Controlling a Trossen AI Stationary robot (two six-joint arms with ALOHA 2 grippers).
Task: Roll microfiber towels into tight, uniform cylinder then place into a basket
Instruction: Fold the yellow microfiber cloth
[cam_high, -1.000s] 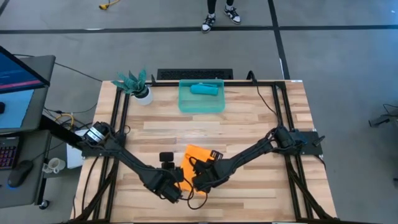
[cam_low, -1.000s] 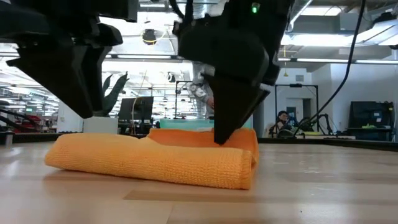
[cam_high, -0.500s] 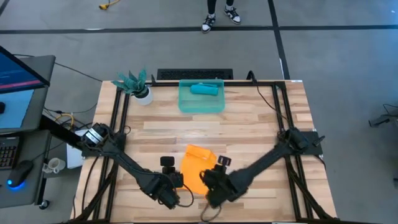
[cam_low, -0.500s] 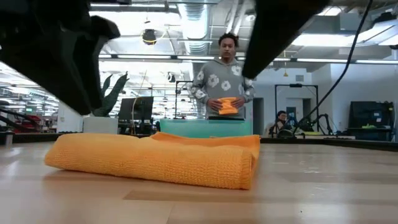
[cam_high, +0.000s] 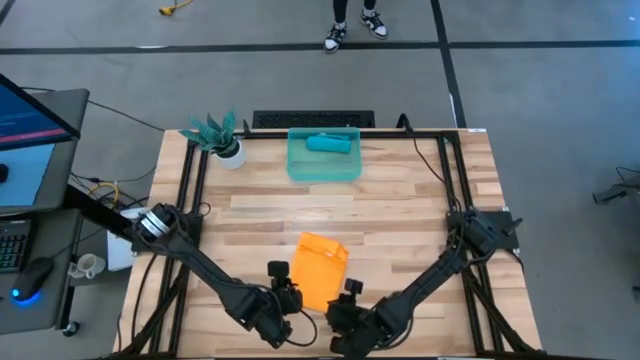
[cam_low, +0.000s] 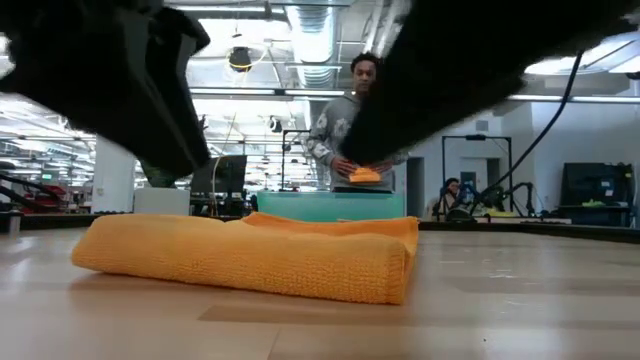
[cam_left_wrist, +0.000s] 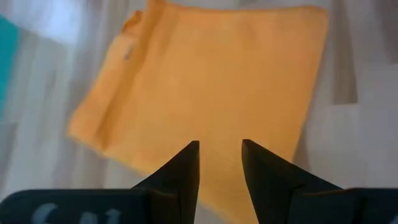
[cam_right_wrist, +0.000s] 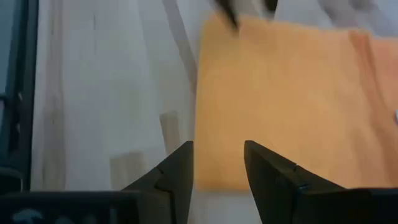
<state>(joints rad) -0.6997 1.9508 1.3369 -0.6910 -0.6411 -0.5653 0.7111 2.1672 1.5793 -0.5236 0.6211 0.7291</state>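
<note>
The orange towel (cam_high: 319, 268) lies folded flat on the table's near middle; it also shows in the low view (cam_low: 250, 255). My left gripper (cam_high: 288, 297) is open over the towel's near left edge (cam_left_wrist: 205, 81), clear of it. My right gripper (cam_high: 345, 298) is open over the towel's near right edge (cam_right_wrist: 292, 106), clear of it. The teal-blue towel (cam_high: 328, 143) lies rolled inside the translucent teal basket (cam_high: 300, 168) at the table's far middle.
A teal-leaved plant in a white pot (cam_high: 218, 137) stands at the far left. Black rails (cam_high: 190, 190) run along the table's left and right sides. A person (cam_low: 358, 130) stands beyond the far edge, holding something orange. Bare wood lies between the towel and the basket.
My right gripper has lifted off the orange towel, where its fingers stood one second ago. Both grippers have gone toward the table's near edge. The towel has stayed where it was, folded flat.
</note>
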